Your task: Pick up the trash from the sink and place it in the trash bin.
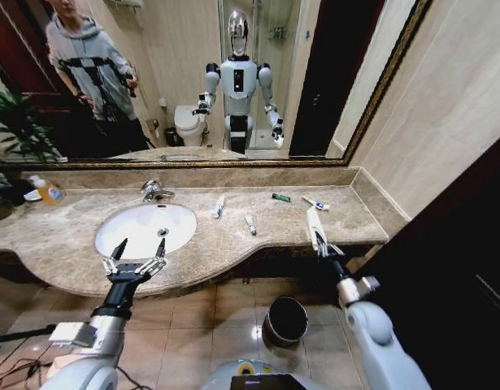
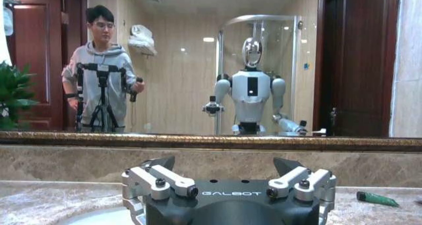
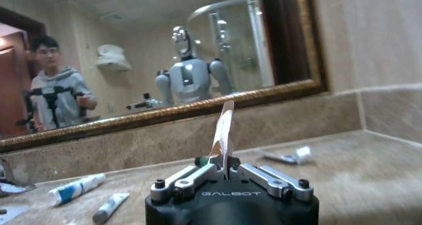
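The right gripper (image 1: 322,243) is pinching a pale flat packet (image 1: 315,219), probably paper, above the counter's near right edge. The left gripper (image 1: 134,253) is hovering spread wide at the near rim of the sink (image 1: 111,221), while the trash bin (image 1: 286,318) is sitting on the floor below.

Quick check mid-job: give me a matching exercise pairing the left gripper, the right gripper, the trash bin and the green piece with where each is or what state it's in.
Things:
1. left gripper
2. right gripper
3. trash bin
4. green piece

Places or states:
A. on the floor below the countertop
B. shut on a pale flat packet
C. lying on the countertop near the mirror
D. open, at the front edge of the sink

Pairs: 1-D, 2-B, 3-A, 4-C
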{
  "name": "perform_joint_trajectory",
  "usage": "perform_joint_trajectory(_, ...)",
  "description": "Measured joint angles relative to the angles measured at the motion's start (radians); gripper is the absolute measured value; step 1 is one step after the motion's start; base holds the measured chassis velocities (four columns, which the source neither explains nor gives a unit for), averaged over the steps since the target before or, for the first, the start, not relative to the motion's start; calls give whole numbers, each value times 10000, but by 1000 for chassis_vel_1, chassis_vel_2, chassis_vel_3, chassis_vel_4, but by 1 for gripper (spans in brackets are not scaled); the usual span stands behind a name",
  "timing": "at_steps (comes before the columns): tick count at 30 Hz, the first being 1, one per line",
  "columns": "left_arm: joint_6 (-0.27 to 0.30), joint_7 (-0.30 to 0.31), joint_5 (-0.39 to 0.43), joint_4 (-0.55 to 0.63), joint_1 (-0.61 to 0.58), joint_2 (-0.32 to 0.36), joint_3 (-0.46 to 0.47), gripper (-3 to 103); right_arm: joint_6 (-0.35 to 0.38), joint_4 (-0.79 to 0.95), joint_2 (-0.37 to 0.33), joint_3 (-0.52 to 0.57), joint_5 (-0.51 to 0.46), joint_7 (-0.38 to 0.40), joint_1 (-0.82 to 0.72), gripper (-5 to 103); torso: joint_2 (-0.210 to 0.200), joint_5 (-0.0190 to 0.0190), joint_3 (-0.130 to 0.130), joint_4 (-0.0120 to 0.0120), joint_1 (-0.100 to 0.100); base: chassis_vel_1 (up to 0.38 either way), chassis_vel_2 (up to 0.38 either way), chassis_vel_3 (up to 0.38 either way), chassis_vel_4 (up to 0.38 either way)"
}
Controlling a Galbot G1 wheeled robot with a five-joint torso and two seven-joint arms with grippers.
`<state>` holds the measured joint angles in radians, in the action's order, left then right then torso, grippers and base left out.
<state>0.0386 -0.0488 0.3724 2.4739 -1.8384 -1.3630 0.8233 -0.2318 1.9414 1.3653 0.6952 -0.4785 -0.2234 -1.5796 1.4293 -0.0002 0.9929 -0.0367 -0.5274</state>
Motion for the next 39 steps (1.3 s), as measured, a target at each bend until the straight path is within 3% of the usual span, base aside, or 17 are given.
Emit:
perform_joint_trajectory(5, 0, 0, 0, 0, 0, 0, 0, 100, -1474, -689, 463, -176, -297, 44, -1186, 0, 0, 2, 0, 0, 0, 0, 0, 0, 0)
perform_joint_trajectory(9, 0, -1, 0, 0, -1, 0, -1, 100, -1888, -1353, 708, -327, -352, 307, -1571, 0, 0, 0, 0, 1, 0, 0, 0, 0, 0)
perform_joint_trajectory(12, 0, 0, 0, 0, 0, 0, 0, 100, -2204, -2764, 800, -569, 7, 550, -1385, 0, -1, 0, 1, 1, 0, 0, 0, 0, 0)
perform_joint_trajectory(15, 0, -1, 0, 0, 0, 0, 0, 100, -2074, -3537, 821, -751, 307, 888, -1128, 0, -2, 3, 1, -3, 0, 0, 0, 0, 0)
perform_joint_trajectory(18, 0, -1, 0, 0, 0, 0, 0, 100, -1500, -4327, 842, -1061, 550, 1098, -843, 0, -2, 0, 2, 0, -2, 0, 0, 0, 0)
perform_joint_trajectory(22, 1, -1, 0, 0, 0, 1, 0, 100, -1107, -6845, 943, -1285, 1970, 930, 467, 0, -2, 3, 2, 1, -1, 0, 0, 0, 0)
perform_joint_trajectory(25, 0, -5, 0, 0, -1, 0, -1, 100, -898, -7814, 943, -1345, 2393, 862, 1026, 0, -2, 4, 2, -4, -1, 0, 0, 0, 0)
perform_joint_trajectory(26, 0, 0, 0, 0, 0, 0, -1, 100, -549, -8805, 949, -1347, 2985, 695, 1563, 0, -3, 2, 3, -1, -2, 0, 0, 0, 0)
perform_joint_trajectory(31, 0, -1, 0, 0, -1, 0, 0, 100, 246, -10010, 944, -1332, 3969, 273, 2382, 0, -2, -1, 3, 0, -2, 0, 0, 0, 0)
perform_joint_trajectory(33, 0, -1, 0, 0, 0, 1, -1, 100, 278, -10291, 969, -1307, 4223, 253, 2587, 0, -2, -1, 3, 0, -2, 0, 0, 0, 0)
perform_joint_trajectory(35, 1, 0, 0, 0, 0, 0, 0, 100, 126, -11483, 1068, -1209, 5059, 259, 3392, 0, -2, 2, 3, -1, -2, 0, 0, 0, 0)
perform_joint_trajectory(39, 0, 0, 0, 0, 0, 0, 0, 100, -200, -12646, 1131, -1131, 5484, 297, 4156, 0, -2, 2, 3, -1, -2, 0, 0, 0, 0)
